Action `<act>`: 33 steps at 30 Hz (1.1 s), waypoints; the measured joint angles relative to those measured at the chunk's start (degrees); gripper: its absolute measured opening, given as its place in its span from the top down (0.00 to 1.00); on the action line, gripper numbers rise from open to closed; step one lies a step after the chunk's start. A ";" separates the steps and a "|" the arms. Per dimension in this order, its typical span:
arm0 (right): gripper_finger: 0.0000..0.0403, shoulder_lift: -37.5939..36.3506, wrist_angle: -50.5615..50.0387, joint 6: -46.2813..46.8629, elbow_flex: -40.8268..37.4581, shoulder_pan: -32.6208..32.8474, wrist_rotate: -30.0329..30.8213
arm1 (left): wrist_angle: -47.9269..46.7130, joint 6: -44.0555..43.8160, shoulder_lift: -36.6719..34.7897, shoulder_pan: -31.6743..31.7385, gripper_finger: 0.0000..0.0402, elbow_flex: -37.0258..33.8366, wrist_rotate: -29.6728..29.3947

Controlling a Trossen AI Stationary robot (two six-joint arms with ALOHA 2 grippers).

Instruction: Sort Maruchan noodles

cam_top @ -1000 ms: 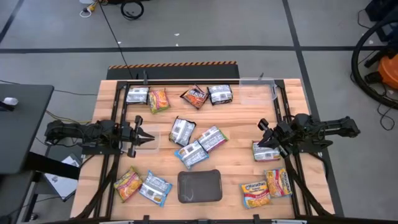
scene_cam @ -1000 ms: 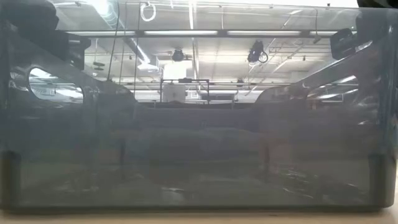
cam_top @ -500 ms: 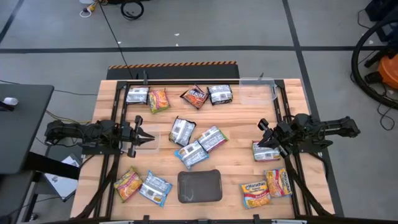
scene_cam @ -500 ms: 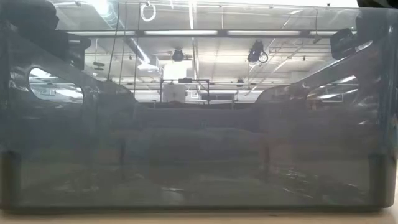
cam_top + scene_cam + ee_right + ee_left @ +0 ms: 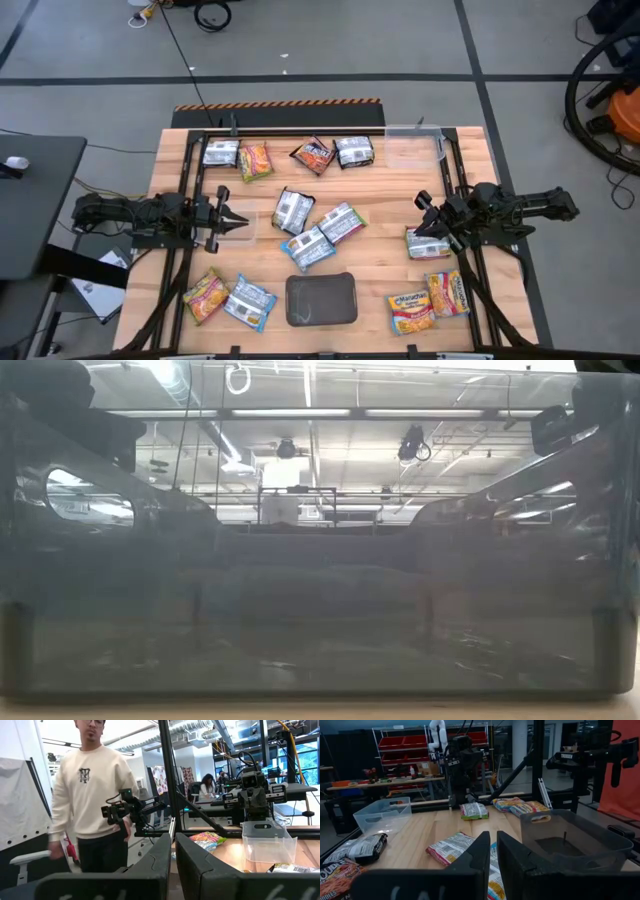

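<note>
Maruchan packets lie flat on the wooden table in the high view. A row sits along the far edge, from a silver one [image 5: 220, 153] to another silver one [image 5: 314, 155]. Three cluster at the centre [image 5: 308, 247]. Two lie near-left [image 5: 205, 296], and three lie on the right [image 5: 410, 311]. My left gripper [image 5: 243, 219] hovers slightly open over the table's left side, pointing right at the centre packets [image 5: 452, 848]. My right gripper [image 5: 422, 203] is shut over the right side, just beyond a green-silver packet [image 5: 428, 243].
A dark grey tray [image 5: 321, 299] stands at the near edge; its wall [image 5: 320, 600] fills the low view. One clear tub [image 5: 410, 147] sits at the far right and another [image 5: 240, 228] under my left gripper. A person in a cream sweatshirt [image 5: 92, 785] stands beyond the table's left side.
</note>
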 joint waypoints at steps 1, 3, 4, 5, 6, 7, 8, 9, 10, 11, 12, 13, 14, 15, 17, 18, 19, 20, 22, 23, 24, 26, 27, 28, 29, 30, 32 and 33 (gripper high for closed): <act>0.92 0.00 -0.02 0.01 -0.01 -0.01 0.00 | 0.07 0.03 0.02 0.01 0.90 0.00 0.00; 0.92 0.00 0.00 0.01 0.00 0.00 0.00 | 0.56 0.02 0.02 0.01 0.90 0.02 -0.02; 0.92 0.02 0.00 0.01 -0.01 0.00 0.00 | 0.68 0.00 0.02 0.01 0.90 0.01 -0.02; 0.92 0.00 -0.02 0.00 0.00 0.02 0.00 | 0.68 0.00 0.02 0.01 0.90 0.01 -0.02; 0.92 0.02 -0.02 0.00 0.00 0.02 -0.02 | 0.66 0.00 0.02 0.00 0.90 0.00 -0.02; 0.92 0.00 -0.02 0.02 0.00 0.01 0.00 | 0.66 0.00 0.02 0.01 0.90 0.00 -0.02; 0.92 0.01 -0.02 0.00 -0.01 -0.01 0.00 | 0.66 0.00 0.02 0.00 0.90 0.00 -0.02; 0.92 0.02 -0.02 0.00 -0.02 -0.01 0.00 | 0.73 0.00 0.02 0.01 0.90 0.02 -0.02; 0.92 0.00 -0.02 0.01 -0.01 0.00 0.00 | 1.04 0.03 0.02 0.01 0.90 0.02 -0.02; 0.92 0.00 -0.02 0.01 -0.02 -0.01 0.00 | 1.59 0.03 0.02 -0.01 0.90 0.00 -0.02; 0.92 0.02 -0.02 0.00 -0.02 0.02 0.00 | 1.85 -0.21 0.00 0.01 0.90 0.00 -0.01; 0.92 0.01 -0.01 0.00 -0.01 0.01 0.00 | 1.79 -0.99 0.01 0.01 0.90 0.01 -0.01; 0.92 0.01 -0.02 0.00 0.00 0.00 0.00 | 1.67 -2.09 0.02 0.01 0.90 0.00 -0.01; 0.92 0.01 -0.02 0.00 -0.01 0.02 0.00 | 1.66 -3.24 0.02 0.00 0.90 0.02 0.01; 0.92 0.00 0.00 0.00 0.00 0.00 0.00 | 1.64 -4.74 0.02 0.01 0.90 0.02 0.00; 0.92 0.00 0.00 0.00 -0.02 0.02 0.00 | 1.66 -5.39 0.02 -0.01 0.90 0.02 0.01; 0.92 0.00 -0.01 0.01 -0.01 -0.01 0.00 | 1.66 -6.18 0.02 -0.01 0.90 0.00 0.01; 0.92 0.02 0.00 0.00 -0.02 -0.01 0.05 | 1.64 -6.38 0.02 -0.01 0.90 0.02 0.00; 0.92 0.00 0.22 -0.31 -0.02 -0.10 2.27 | 1.62 -6.21 0.02 0.00 0.90 0.01 0.01; 0.92 0.00 0.34 -0.24 -0.01 -0.16 4.05 | 1.63 -5.98 0.02 -0.01 0.90 0.00 0.01; 0.92 0.01 0.45 0.00 -0.01 -0.16 5.74 | 1.64 -5.90 0.02 -0.01 0.90 0.02 0.00; 0.92 0.00 1.85 -0.02 0.00 -0.16 9.82 | 1.64 -6.01 0.02 0.01 0.90 0.02 0.01; 0.92 0.00 2.81 -0.02 0.00 -0.16 11.72 | 1.64 -6.02 0.02 -0.01 0.90 0.01 0.00; 0.92 0.00 3.78 0.10 -0.01 -0.16 13.23 | 1.64 -5.96 0.02 -0.01 0.90 0.02 0.01; 0.92 0.02 5.21 0.15 -0.02 -0.16 14.53 | 1.64 -5.96 0.02 -0.01 0.90 0.02 0.00; 0.92 0.02 7.59 0.18 -0.01 -0.16 15.58 | 1.64 -5.98 0.02 -0.01 0.90 0.01 0.01; 0.92 0.00 14.22 2.32 -0.02 -0.16 18.09 | 1.64 -5.98 0.02 -0.01 0.90 0.02 0.00; 0.92 0.00 17.44 4.66 0.00 -0.16 20.18 | 1.64 -5.96 0.02 -0.01 0.90 0.02 0.01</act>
